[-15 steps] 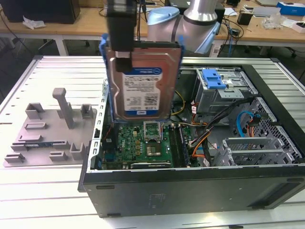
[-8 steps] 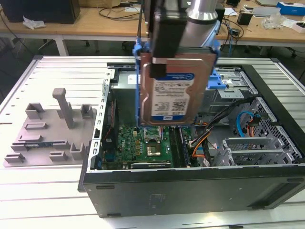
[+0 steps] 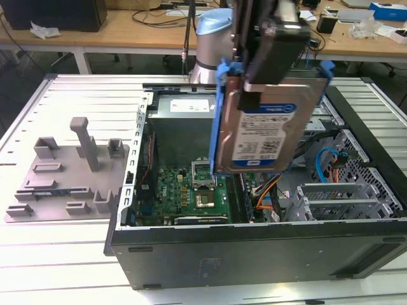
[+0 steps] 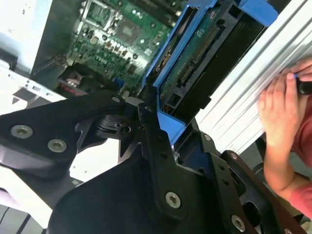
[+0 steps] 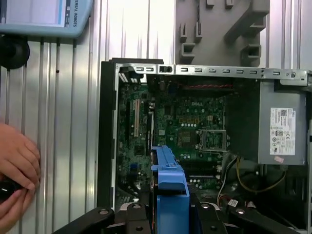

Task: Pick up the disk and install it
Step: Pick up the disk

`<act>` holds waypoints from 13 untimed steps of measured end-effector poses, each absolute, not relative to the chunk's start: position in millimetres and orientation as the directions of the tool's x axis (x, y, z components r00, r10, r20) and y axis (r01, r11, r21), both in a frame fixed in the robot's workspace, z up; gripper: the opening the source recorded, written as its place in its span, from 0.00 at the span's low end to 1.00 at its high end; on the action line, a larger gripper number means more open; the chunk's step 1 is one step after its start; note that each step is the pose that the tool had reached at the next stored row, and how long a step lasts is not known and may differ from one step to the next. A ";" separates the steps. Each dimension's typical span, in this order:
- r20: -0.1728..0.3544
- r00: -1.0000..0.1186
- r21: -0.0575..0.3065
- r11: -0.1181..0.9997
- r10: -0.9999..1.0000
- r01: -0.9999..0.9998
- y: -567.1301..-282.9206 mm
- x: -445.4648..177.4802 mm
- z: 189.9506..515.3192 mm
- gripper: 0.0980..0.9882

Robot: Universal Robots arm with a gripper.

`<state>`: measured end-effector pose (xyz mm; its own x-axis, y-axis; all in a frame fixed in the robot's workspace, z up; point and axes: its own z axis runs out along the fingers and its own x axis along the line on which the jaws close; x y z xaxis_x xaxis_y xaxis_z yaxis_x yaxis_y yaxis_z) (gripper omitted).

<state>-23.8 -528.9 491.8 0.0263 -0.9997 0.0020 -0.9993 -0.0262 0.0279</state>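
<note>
Your gripper (image 3: pixel 270 79) is clamped on the disk (image 3: pixel 267 130), which hangs upright in the air over the open computer case (image 3: pixel 254 254), above the green motherboard (image 3: pixel 191 190). The disk's white-and-blue label faces the exterior view, and its print is too small to read. In the second wrist view, blue carrier rails (image 4: pixel 168 58) frame the disk. A white printed sticker marks the power supply (image 5: pixel 282 131). The grey tray (image 3: pixel 63 171) lies on the slatted table (image 3: pixel 82 95), on the exterior view's left of the case. A person's hand (image 5: pixel 17 163) is over the table, apart from the case.
</note>
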 end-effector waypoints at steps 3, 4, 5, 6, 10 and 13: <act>0.002 0.026 0.028 -0.026 -1.000 -0.999 -532.6 -10.9 491.8 0.30; 0.002 0.026 0.028 -0.026 -1.000 -0.999 -534.6 -4.3 491.8 0.30; 0.002 0.026 0.028 -0.026 -1.000 -0.999 -535.4 -1.3 491.8 0.30; 0.002 0.027 0.028 -0.026 -1.000 -0.999 -536.2 1.5 491.8 0.30; 0.002 0.026 0.028 -0.026 -1.000 -0.999 -536.8 4.3 491.8 0.30; 0.002 0.027 0.028 -0.026 -1.000 -0.999 -536.8 4.5 491.8 0.30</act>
